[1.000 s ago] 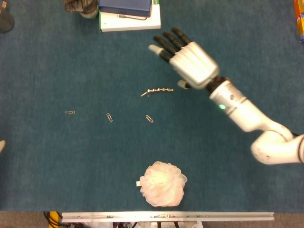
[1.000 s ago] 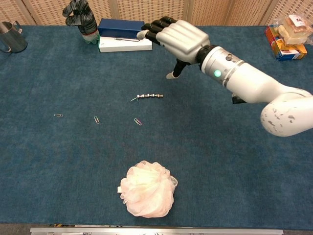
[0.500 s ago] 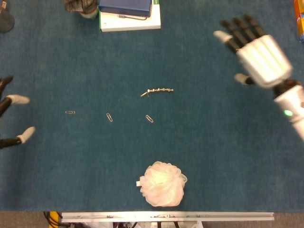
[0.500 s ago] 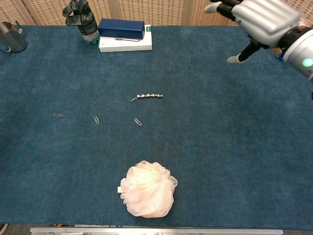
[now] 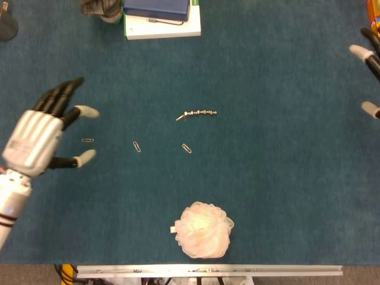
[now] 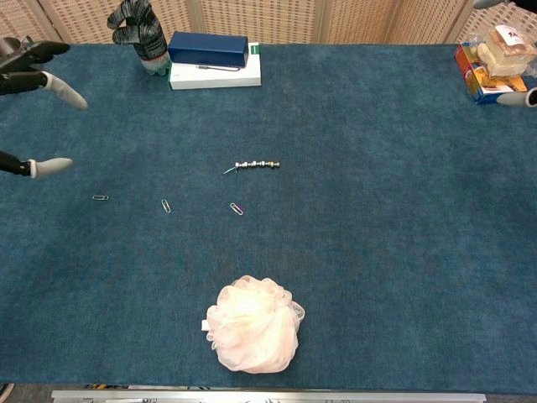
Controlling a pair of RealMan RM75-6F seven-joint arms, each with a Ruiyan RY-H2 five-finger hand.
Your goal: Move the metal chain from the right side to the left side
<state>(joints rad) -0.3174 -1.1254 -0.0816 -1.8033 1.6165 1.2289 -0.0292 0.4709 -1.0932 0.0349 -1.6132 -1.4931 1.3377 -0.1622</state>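
Note:
The metal chain [image 5: 199, 113] [image 6: 256, 164] lies stretched out flat on the blue cloth near the table's middle, with nothing touching it. My left hand [image 5: 44, 133] [image 6: 33, 101] hovers at the left side with its fingers spread and nothing in them, well left of the chain. Only the fingertips of my right hand [image 5: 368, 77] [image 6: 516, 96] show at the right edge, spread apart and holding nothing.
Three paper clips [image 5: 138, 146] lie in a row left of and below the chain. A pink bath sponge [image 5: 205, 230] sits near the front edge. A blue box on a white box [image 5: 161, 18], a dark glove and a metal cup [image 6: 17, 63] stand at the back; snack packs [image 6: 495, 63] are back right.
My right hand has drawn away from above the chain to the right edge, empty. My left hand has come into view from the left. The chain has not moved.

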